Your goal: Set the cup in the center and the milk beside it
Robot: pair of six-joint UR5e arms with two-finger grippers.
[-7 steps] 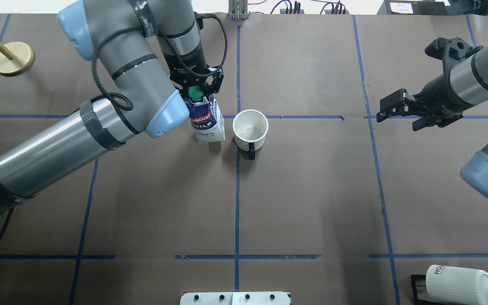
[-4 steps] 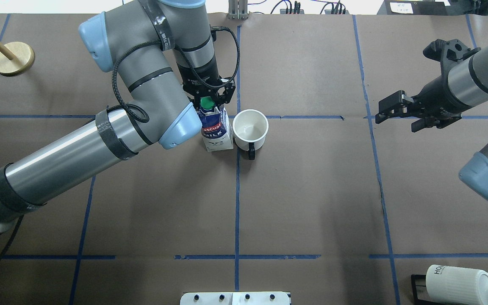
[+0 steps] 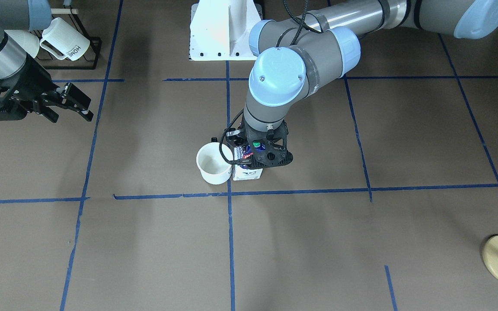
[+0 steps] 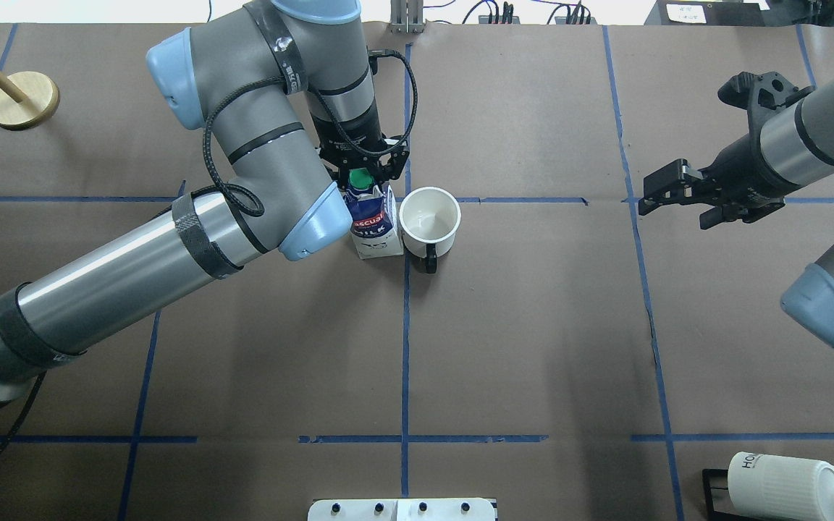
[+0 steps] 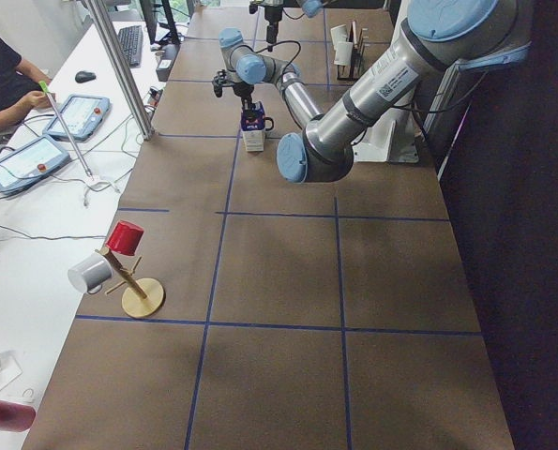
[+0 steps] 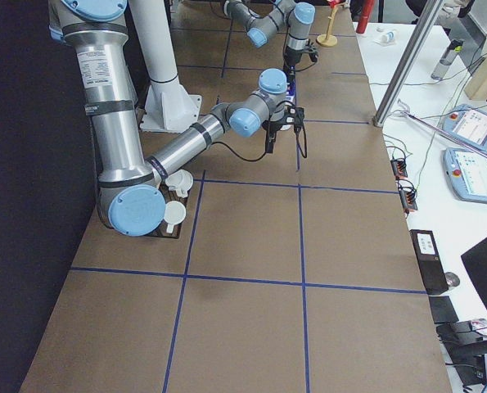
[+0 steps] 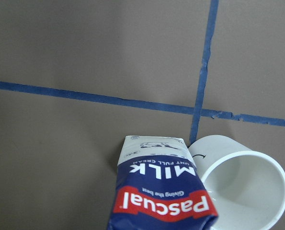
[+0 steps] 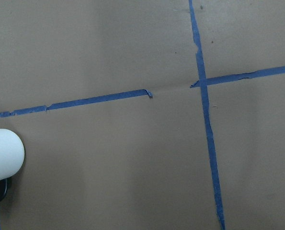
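Compared with a second ago, the milk point(image 4: 375, 230) is found farther toward 3 o'clock in the overhead view. The gap once seen between it and the cup point(image 4: 429, 219) is closed, and the left arm is drawn along with it. The carton is now set upright just beside the cup, at the cup's 9 o'clock; whether the two touch cannot be told for certain. The left gripper point(image 4: 366, 172) is closed down on the carton's top ridge, its fingers pressed in on either side next to the green cap point(image 4: 358, 179). Nothing else is held. Whether the carton's base is resting on the brown table point(image 4: 533, 325) cannot be confirmed.

The cup is stood upright, mouth up, with its dark handle point(image 4: 429, 262) turned to 6 o'clock. It is placed at about 4 o'clock of the center point(image 7: 196, 110), just beside that tape crossing. The milk is placed at about 8 o'clock of the crossing.

The right gripper point(image 4: 677, 202) is held above the table, well apart at the cup's 3 o'clock. Its fingers are spread wide with nothing between them.

A wooden stand point(image 4: 22, 100) is seen at the far 10 o'clock corner, and mugs point(image 4: 786, 486) are seen lying at the near 4 o'clock corner.
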